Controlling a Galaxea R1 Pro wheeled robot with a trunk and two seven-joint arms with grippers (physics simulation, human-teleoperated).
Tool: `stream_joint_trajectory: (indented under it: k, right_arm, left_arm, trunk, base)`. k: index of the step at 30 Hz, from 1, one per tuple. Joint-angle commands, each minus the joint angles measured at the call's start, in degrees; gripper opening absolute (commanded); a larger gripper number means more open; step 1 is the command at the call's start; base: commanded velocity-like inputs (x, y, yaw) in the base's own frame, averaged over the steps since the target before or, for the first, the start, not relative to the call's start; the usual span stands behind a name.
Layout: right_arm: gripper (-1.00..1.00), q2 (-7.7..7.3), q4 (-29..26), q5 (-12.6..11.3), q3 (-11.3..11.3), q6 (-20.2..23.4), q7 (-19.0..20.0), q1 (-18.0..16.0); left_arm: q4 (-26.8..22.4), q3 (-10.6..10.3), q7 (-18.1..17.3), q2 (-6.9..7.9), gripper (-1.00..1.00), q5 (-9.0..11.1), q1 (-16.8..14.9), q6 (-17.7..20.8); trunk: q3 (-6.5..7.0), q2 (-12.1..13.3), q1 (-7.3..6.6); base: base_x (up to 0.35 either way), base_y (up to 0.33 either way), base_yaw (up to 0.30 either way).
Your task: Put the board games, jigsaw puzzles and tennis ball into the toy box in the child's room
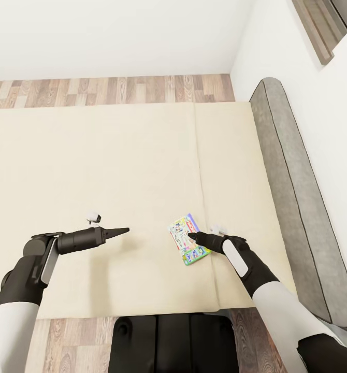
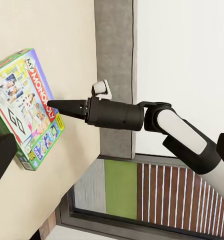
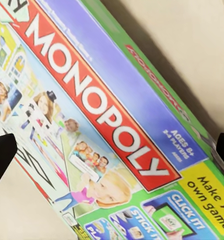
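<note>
Green-edged board game (image 3: 106, 125) reads MONOPOLY up close; right tool (image 1: 193, 237) touches it, grip unclear.

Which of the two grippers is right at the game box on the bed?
The right gripper. Its tip sits over the middle of the Monopoly box on the cream bed. The left gripper hangs over bare mattress, clearly apart from the box.

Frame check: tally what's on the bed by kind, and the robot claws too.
Board games: 1, a Monopoly box on the bed
Jigsaw puzzles: 0
Tennis balls: 0
Claws: 2, left claw, right claw
Total: 3
</note>
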Motion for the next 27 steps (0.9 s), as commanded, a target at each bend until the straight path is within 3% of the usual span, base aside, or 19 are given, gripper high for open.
stream_joint_trajectory:
  k: [1, 9, 19, 27]
  right_arm:
    - [1.0, 0.01, -0.03, 0.1, -0.02, 0.23, 0.12, -0.02]
    - [1.0, 0.09, -0.03, 0.1, 0.06, 0.25, 0.24, -0.02]
    - [1.0, 0.2, 0.02, 0.1, -0.01, 2.17, 5.93, -0.02]
    - [1.0, 0.28, 0.11, 0.1, -0.1, 2.49, 6.89, -0.02]
  left_arm:
    - [-0.01, 0.01, -0.12, 0.02, 1.0, 0.12, -0.03, 0.56]
    - [-0.01, -0.03, -0.07, 0.02, 1.0, 0.12, -0.01, 0.56]
    - [-0.01, -0.06, -0.05, -0.03, 1.0, 0.12, -0.04, 0.56]
    - [-0.01, -0.06, -0.05, -0.06, 1.0, 0.12, -0.01, 0.56]
  trunk:
    - [-0.06, -0.09, 0.03]
    - [-0.06, -0.09, 0.03]
    - [-0.06, -0.09, 0.03]
    - [-0.06, -0.09, 0.03]
  base:
    - [0.0, 0.0, 0.0]
    - [0.0, 0.0, 0.0]
    - [0.0, 0.0, 0.0]
    - [0.0, 0.0, 0.0]
